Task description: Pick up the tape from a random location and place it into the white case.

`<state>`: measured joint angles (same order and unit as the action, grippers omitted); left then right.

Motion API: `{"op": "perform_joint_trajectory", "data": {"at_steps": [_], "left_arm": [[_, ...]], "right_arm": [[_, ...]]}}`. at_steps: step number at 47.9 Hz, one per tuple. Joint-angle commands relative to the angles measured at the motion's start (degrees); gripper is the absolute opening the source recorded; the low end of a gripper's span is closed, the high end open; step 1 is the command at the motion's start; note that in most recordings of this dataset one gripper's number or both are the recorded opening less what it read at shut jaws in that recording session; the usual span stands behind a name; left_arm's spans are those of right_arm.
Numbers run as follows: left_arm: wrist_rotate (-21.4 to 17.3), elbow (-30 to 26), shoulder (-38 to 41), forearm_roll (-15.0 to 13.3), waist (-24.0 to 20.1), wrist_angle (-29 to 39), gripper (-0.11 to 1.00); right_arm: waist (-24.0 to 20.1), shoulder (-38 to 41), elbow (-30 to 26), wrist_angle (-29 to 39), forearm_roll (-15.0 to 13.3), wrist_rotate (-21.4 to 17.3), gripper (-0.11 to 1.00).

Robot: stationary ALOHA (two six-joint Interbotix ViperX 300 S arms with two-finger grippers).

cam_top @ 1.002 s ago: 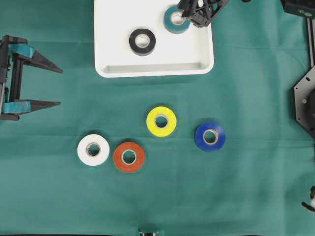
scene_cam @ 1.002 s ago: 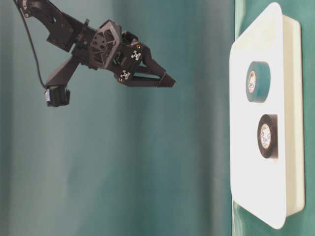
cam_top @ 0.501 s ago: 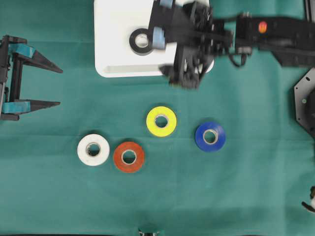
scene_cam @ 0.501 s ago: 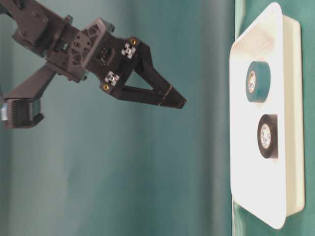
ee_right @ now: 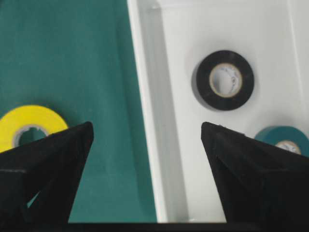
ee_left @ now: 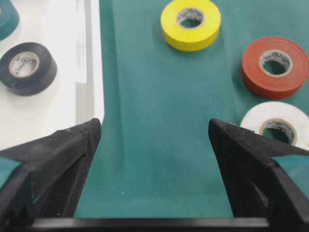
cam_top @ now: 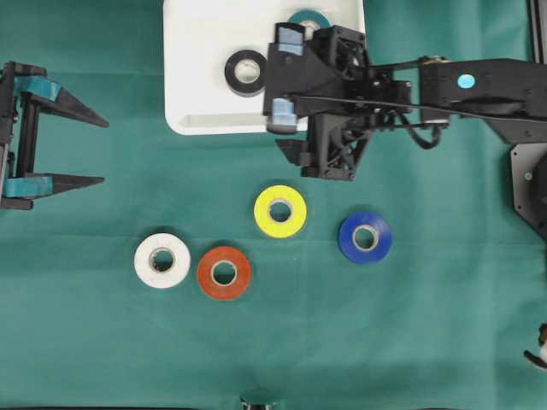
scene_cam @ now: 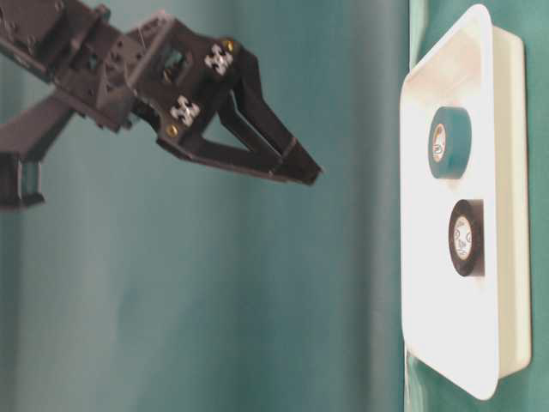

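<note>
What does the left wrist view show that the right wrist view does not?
Only the left wrist view shows the orange tape roll and the white tape roll on the green cloth. Only the right wrist view shows the open right gripper straddling the case's rim. Both share the yellow tape roll, the white case, the black tape roll and the teal tape roll lying inside it.

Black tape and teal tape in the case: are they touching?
Apart. The table-level view shows bare white floor of the case between the teal tape and black tape.
</note>
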<state>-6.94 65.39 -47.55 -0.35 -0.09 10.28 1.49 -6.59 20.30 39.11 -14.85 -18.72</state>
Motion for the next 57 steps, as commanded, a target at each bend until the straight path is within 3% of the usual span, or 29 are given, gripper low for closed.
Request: {"op": "perform_joint_trajectory", "data": {"at_steps": [1, 32, 57], "left_arm": [[0.0, -0.79, 0.18, -0.18, 0.0, -0.44, 0.98], [0.0, -0.7, 0.0, -0.18, 0.0, -0.62, 0.98], [0.0, -0.62, -0.35, -0.18, 0.0, -0.7, 0.98]], "right_arm": [[-0.09, -4.39, 1.58, -1.85, -0.35, -0.09, 0.9], [1.93, -33.93, 28.48, -16.88, -0.35, -0.35, 0.9], [2.46, -44.56, 47.02, -34.54, 1.14, -0.44, 0.9]]}}
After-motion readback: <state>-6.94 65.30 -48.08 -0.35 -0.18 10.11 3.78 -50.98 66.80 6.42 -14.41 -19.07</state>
